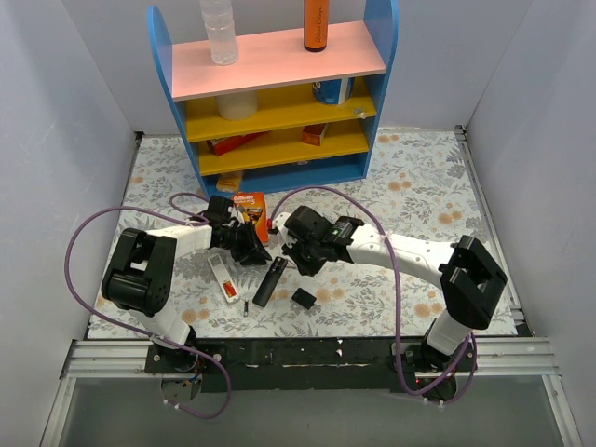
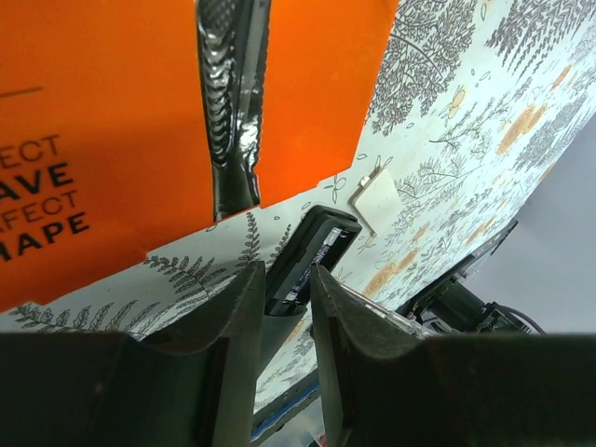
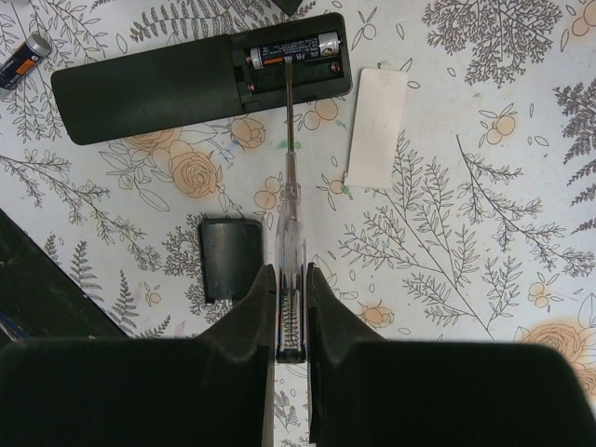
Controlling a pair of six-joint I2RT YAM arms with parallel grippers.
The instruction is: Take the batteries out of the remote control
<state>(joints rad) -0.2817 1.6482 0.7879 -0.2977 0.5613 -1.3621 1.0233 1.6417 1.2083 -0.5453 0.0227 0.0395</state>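
Observation:
The black remote control point(image 3: 158, 84) lies on the floral table with its battery bay open; it also shows in the top view point(image 1: 270, 282). One battery point(image 3: 289, 45) sits in the bay. A second battery point(image 3: 23, 58) lies loose past the remote's far end. My right gripper point(image 3: 291, 275) is shut on a clear-handled screwdriver point(image 3: 291, 214) whose tip reaches into the bay beside the battery. My left gripper point(image 2: 284, 279) hovers just off the remote's bay end point(image 2: 312, 247), jaws a narrow gap apart with nothing between them.
The black battery cover point(image 3: 231, 258) lies near the screwdriver. A white card point(image 3: 377, 126) lies by the remote's bay end. The orange razor package point(image 1: 251, 212) is behind the left gripper. A blue and yellow shelf point(image 1: 279, 93) stands at the back.

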